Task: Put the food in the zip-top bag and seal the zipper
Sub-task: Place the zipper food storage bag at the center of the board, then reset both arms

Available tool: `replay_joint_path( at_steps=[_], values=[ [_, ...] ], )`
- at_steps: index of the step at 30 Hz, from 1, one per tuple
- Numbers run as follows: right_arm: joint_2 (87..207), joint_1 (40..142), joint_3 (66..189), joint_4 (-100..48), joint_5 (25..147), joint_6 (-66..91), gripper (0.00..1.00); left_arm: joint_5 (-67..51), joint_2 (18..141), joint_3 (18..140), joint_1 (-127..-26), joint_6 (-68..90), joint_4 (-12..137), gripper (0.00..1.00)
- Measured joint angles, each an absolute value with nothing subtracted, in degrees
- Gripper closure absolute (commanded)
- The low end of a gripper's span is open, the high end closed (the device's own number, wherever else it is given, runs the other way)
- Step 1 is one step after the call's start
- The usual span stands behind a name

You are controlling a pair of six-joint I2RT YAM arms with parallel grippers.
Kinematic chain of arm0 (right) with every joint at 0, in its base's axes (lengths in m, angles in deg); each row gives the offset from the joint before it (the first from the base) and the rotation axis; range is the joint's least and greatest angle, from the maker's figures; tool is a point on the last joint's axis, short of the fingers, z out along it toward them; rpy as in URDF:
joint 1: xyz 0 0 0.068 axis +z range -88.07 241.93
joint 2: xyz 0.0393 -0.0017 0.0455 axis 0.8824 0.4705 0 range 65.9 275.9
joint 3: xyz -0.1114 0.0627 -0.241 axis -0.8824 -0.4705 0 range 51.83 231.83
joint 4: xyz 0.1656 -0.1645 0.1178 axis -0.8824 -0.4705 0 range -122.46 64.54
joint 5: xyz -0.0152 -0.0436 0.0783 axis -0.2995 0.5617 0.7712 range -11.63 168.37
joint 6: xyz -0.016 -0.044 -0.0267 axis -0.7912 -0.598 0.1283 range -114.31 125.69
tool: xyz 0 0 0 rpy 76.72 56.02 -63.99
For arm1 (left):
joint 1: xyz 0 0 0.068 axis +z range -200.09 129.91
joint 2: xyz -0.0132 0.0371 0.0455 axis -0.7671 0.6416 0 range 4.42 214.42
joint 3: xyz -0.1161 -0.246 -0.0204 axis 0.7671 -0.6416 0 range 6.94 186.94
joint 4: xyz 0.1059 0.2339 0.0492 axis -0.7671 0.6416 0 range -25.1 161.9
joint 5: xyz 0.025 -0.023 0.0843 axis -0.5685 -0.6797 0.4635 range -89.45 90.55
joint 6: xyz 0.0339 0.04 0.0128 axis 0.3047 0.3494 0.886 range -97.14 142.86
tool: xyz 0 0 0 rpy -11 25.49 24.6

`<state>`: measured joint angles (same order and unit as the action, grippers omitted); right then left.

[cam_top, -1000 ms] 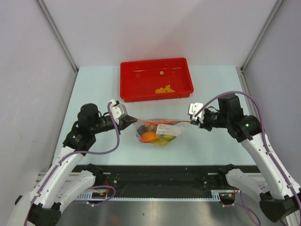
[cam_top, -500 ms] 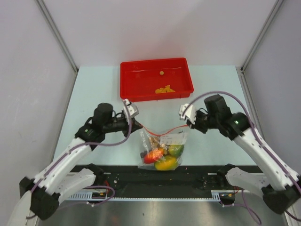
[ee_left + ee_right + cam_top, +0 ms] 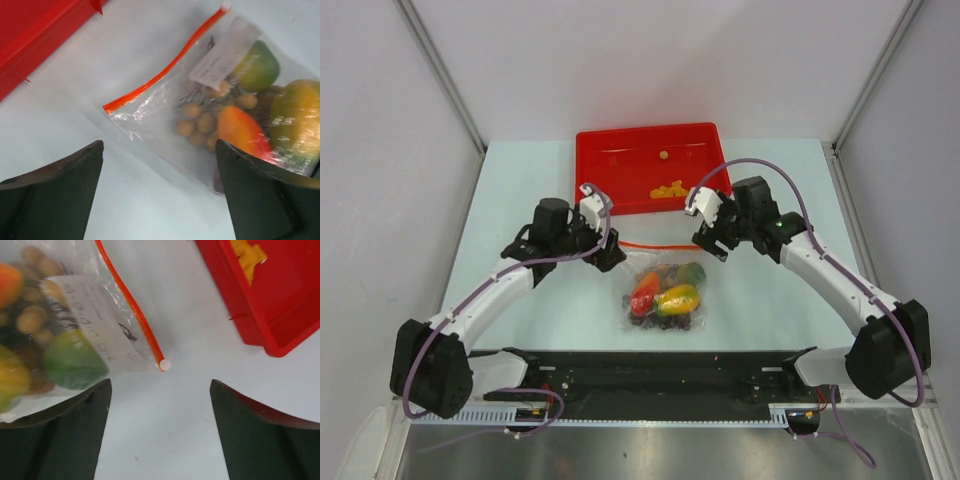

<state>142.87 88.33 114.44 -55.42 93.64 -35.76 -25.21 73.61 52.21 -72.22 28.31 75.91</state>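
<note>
Where the zip-top bag [image 3: 663, 292] lies flat on the pale table [image 3: 520, 200], on the near side of the red tray [image 3: 595, 150] and between the two arms, it is touched by neither gripper. Left gripper [image 3: 607, 252]: fingers [image 3: 60, 185] spread wide, nothing held between them; the bag's left corner is seen just ahead of them in the wrist view. Right gripper [image 3: 712, 238]: likewise spread, nothing grasped; the right end of the zipper [image 3: 655, 244] is seen ahead of it, in line with the gap. The zipper is laid as a thin red-orange line along the bag's far edge, toward the tray. Whether it is pressed closed cannot be told. Noted inside the bag: red-orange mango [image 3: 644, 292], yellow-green mango [image 3: 678, 298], round green fruit [image 3: 692, 272], tan ball cluster [image 3: 200, 120], dark grape bunch [image 3: 665, 320] at the near end. Small orange chunks [image 3: 670, 189] are seen loose in the tray, with one small round piece [image 3: 663, 155] apart from them near its far wall.
</note>
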Motion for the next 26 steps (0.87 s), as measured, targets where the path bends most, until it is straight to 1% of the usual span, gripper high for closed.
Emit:
replay_joint_path(
  at_steps=[1,5,9,11,12,14,17,20,23,26],
  values=[
    [141.7,88.3,114.4,-54.8,93.7,-35.2,0.07,-25.3,73.2,53.2,-72.0,27.3,76.7,0.00],
    [135.6,87.6,114.5,-54.3,93.7,-31.9,0.04,-25.4,68.4,56.8,-70.1,26.2,81.1,0.00],
    [126.5,83.0,114.9,-55.5,94.5,-27.0,0.03,-24.8,63.4,63.4,-65.5,25.6,87.7,0.00],
    [122.9,78.2,115.3,-56.6,95.4,-24.3,0.03,-23.4,63.3,68.8,-63.2,25.6,92.4,0.00],
    [121.5,74.9,115.5,-57.2,96.1,-22.9,0.01,-22.5,63.7,71.2,-62.3,25.6,94.2,0.00],
    [119.8,68.0,115.7,-58.6,97.9,-19.5,0.00,-20.1,64.2,74.0,-61.2,25.6,97.3,0.01],
    [119.6,56.1,115.7,-61.3,103.2,-14.5,0.00,-17.2,65.2,74.0,-60.8,25.6,101.8,0.00],
    [120.8,45.4,114.7,-63.9,108.3,-10.6,0.00,-15.7,66.4,71.4,-60.8,25.2,104.1,0.00],
    [121.7,41.0,113.2,-65.3,110.8,-9.5,0.00,-14.5,66.8,68.2,-60.7,25.2,106.8,0.00],
    [123.6,40.0,111.7,-66.3,112.6,-9.1,0.00,-14.2,68.4,68.2,-60.5,25.2,108.7,0.01]
  ],
)
